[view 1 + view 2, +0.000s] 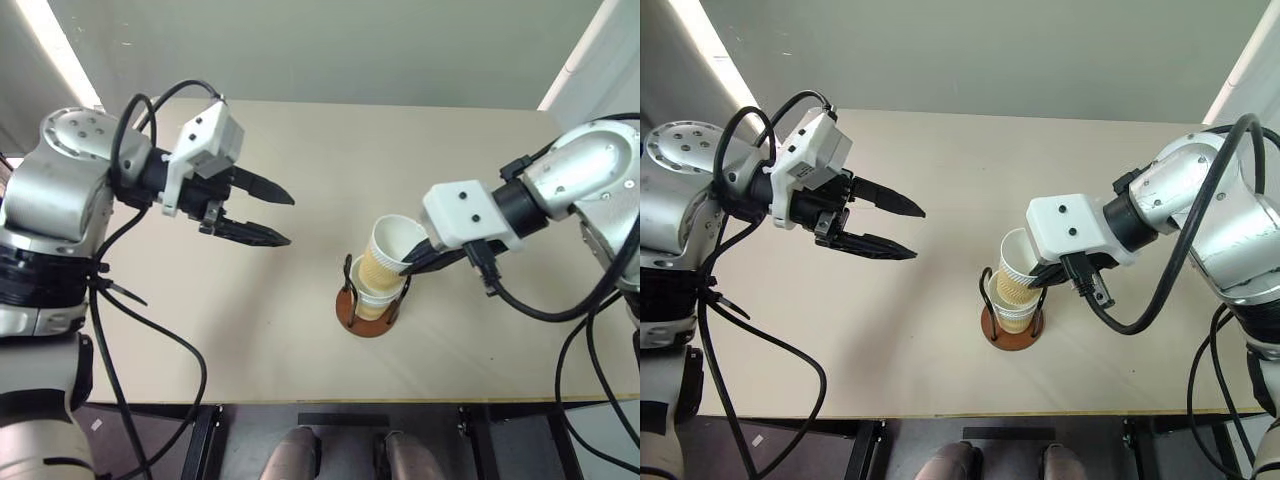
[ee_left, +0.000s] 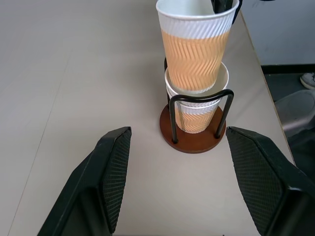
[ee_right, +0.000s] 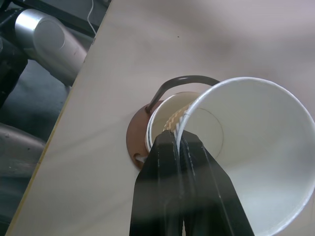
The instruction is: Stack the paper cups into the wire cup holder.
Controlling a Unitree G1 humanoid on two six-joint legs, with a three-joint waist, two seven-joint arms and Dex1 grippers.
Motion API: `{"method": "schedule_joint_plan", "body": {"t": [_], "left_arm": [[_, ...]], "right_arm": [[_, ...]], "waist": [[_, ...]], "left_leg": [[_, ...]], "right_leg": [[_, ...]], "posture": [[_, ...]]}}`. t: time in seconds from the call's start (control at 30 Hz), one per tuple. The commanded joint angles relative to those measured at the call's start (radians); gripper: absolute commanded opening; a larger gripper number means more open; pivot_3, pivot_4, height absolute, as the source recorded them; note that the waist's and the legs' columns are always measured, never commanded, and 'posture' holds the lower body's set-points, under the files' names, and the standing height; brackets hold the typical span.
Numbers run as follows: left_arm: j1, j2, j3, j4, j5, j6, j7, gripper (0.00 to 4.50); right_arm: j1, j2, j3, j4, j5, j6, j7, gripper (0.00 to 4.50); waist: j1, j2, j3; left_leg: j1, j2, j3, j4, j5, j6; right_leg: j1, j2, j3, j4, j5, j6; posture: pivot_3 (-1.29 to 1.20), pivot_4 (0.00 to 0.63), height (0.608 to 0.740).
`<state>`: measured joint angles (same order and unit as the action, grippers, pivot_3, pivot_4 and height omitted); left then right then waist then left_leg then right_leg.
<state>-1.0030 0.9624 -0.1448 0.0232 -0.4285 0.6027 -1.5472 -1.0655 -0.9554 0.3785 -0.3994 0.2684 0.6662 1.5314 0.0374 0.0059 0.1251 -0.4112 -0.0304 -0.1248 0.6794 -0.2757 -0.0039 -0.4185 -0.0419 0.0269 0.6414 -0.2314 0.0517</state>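
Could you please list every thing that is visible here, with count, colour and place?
paper cups: at least two visible, tan-yellow with white rims; the top cup is tilted, partly in the lower cup, which stands in the holder.
wire cup holder: one, reddish-brown base, black wire loops; on the table, nearer its front edge.
table: one, light beige.
left gripper: one, black, jaws open and empty, above the table's left part.
right gripper: one, black, jaws shut on the top cup's rim.
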Motion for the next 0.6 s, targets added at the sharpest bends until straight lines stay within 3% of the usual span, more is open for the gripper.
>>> {"method": "schedule_joint_plan", "body": {"t": [0.03,0.07,0.17,0.43,0.6], "left_arm": [[-0.026,0.001,0.019,-0.005,0.005,-0.014,0.001,3.31],[-0.024,0.000,0.020,-0.006,0.005,-0.014,0.002,3.31],[-0.018,-0.003,0.020,-0.011,0.004,-0.016,0.008,3.31],[-0.001,0.002,0.032,-0.031,-0.006,0.001,0.024,3.31],[0.015,-0.010,0.050,-0.028,-0.009,0.039,0.094,3.31]], "right_arm": [[-0.023,0.013,0.027,-0.024,-0.035,-0.031,-0.001,0.01],[-0.026,0.020,0.035,-0.023,-0.045,-0.036,-0.004,0.01],[-0.038,0.039,0.046,-0.016,-0.061,-0.046,-0.004,0.58],[-0.108,0.091,-0.020,0.079,-0.059,-0.026,-0.058,3.31],[-0.093,0.093,-0.148,0.187,-0.015,0.068,-0.162,3.31]], "waist": [[0.000,0.000,0.000],[-0.001,0.000,0.000],[-0.001,0.000,0.000],[-0.002,0.000,0.000],[0.000,0.000,0.000]], "left_leg": [[0.000,0.000,0.000,0.000,0.000,0.000],[0.000,0.000,0.000,0.000,0.000,0.000],[0.000,0.000,0.000,0.000,0.000,0.000],[0.000,0.000,0.000,0.000,0.000,0.000],[-0.001,0.000,0.000,0.000,0.000,0.000]], "right_leg": [[0.000,0.000,0.000,0.000,0.000,0.000],[0.000,0.000,0.000,0.000,0.000,0.000],[0.000,0.000,0.000,0.000,0.000,0.000],[0.000,0.000,0.000,0.000,0.000,0.000],[0.000,0.000,0.000,-0.001,0.000,0.000]], "posture": [[0.00,0.150,0.740],[0.00,0.150,0.740],[0.00,0.150,0.740],[0.00,0.150,0.740],[0.00,0.150,0.740]]}}
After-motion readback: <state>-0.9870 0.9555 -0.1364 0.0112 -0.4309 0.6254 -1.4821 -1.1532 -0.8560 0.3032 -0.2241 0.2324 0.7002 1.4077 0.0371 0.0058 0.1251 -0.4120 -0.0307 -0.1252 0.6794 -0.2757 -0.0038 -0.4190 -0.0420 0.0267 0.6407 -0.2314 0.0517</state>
